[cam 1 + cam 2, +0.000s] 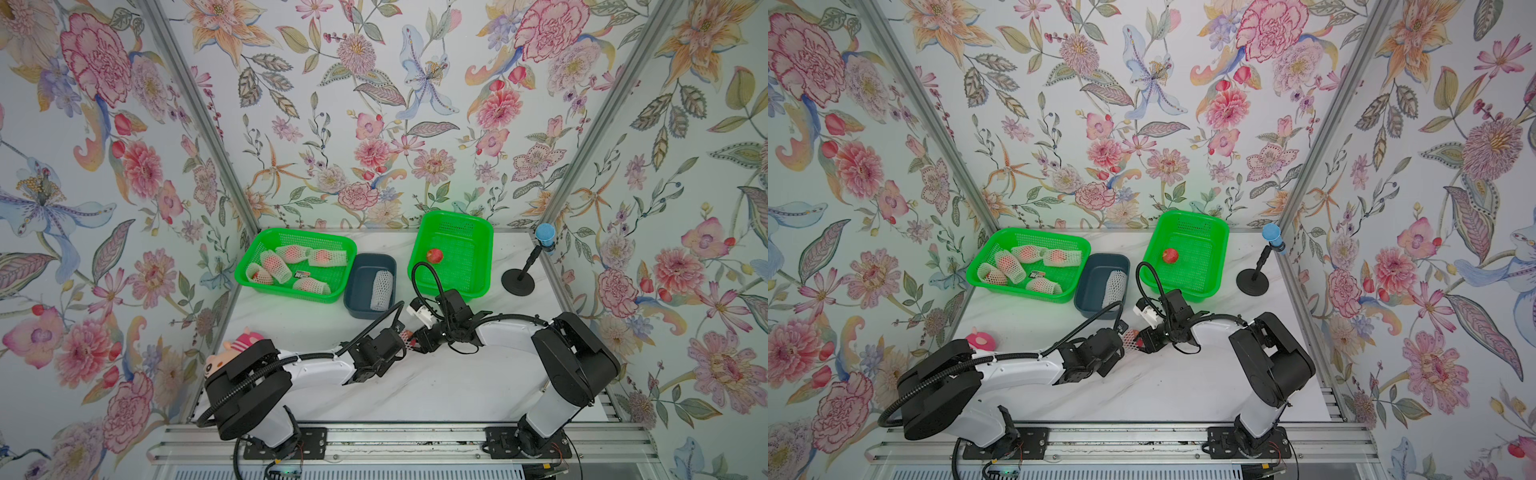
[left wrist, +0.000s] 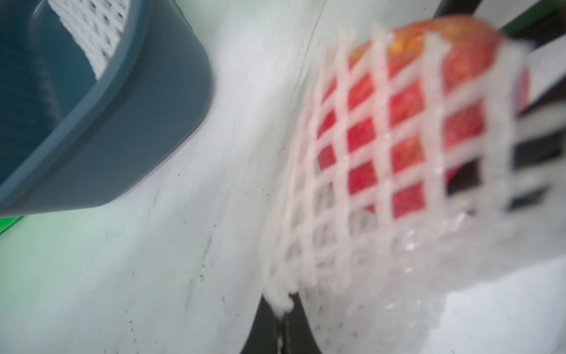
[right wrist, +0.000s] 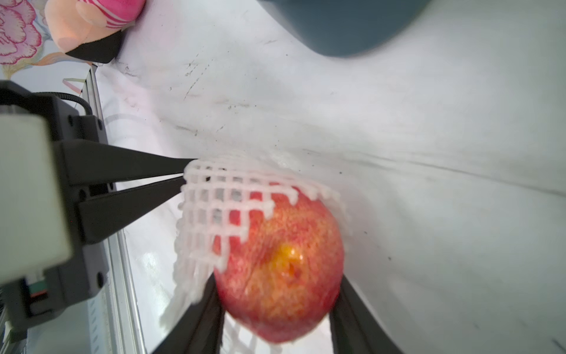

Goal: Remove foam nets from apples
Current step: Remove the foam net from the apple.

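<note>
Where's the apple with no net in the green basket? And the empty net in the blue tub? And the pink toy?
Bare apple [image 1: 434, 255]: a top view, middle of its red skin.
Empty net [image 1: 381, 289]: a top view, middle of the white mesh.
Pink toy [image 3: 73, 26]: right wrist view, its peach face.

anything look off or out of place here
Two things. A pink plush toy sits at the near left of the table, half hidden behind the left arm, unrelated to the fruit. A small dark tag lies loose in the left green basket among the netted apples. Nothing looks spilled or damaged.
</note>
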Robot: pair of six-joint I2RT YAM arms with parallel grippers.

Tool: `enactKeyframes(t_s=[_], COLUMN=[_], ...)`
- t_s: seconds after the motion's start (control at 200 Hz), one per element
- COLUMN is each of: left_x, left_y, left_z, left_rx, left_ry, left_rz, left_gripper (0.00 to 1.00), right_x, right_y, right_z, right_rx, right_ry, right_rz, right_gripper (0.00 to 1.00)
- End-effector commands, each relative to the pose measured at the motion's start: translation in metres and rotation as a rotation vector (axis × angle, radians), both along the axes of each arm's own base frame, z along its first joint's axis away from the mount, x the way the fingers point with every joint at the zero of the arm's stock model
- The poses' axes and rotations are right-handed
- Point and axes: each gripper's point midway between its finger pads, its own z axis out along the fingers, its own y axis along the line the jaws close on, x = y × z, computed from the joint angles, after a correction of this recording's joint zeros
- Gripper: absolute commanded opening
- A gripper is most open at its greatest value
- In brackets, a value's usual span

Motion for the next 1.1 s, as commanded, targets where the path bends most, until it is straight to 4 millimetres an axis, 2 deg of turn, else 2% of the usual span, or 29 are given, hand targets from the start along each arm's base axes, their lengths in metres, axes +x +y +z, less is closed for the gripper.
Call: enactKeyframes(t_s=[0.0, 0.205, 0.42, 0.515, 0.691, 0.826, 0.936, 1.096], left_x=[0.001, 0.002, 0.001, 0.0, -0.001, -0.003, -0.003, -0.003], left_y=[0.002, 0.001, -0.002, -0.003, -0.001, 0.0, -0.001, -0.005], left_z=[-0.001, -0.001, 0.001, 0.001, 0.003, 0.007, 0.008, 0.009], left_rx=[0.016, 0.02, 0.007, 0.004, -0.009, -0.042, -0.053, -0.071], left_ry=[0.005, 0.005, 0.008, 0.013, 0.013, 0.009, 0.009, 0.012], left_rz=[0.001, -0.002, -0.01, -0.014, 0.0, 0.012, 0.014, 0.005], left_gripper=[0.02, 0.02, 0.03, 0.04, 0.05, 0.06, 0.07, 0.13], right_x=[0.0, 0.003, 0.023, 0.027, 0.035, 0.045, 0.063, 0.103], right_y=[-0.015, -0.035, -0.071, -0.073, -0.061, -0.056, -0.061, -0.076], right_z=[-0.004, -0.006, -0.001, 0.013, 0.054, 0.077, 0.094, 0.115], right_rx=[-0.045, -0.093, -0.139, -0.114, -0.04, -0.014, -0.012, -0.014], right_ry=[-0.001, -0.005, -0.043, -0.079, -0.165, -0.206, -0.242, -0.249], right_rz=[-0.053, -0.127, -0.294, -0.303, -0.271, -0.281, -0.337, -0.434], right_gripper=[0.41, 0.42, 0.42, 0.42, 0.43, 0.42, 0.43, 0.43])
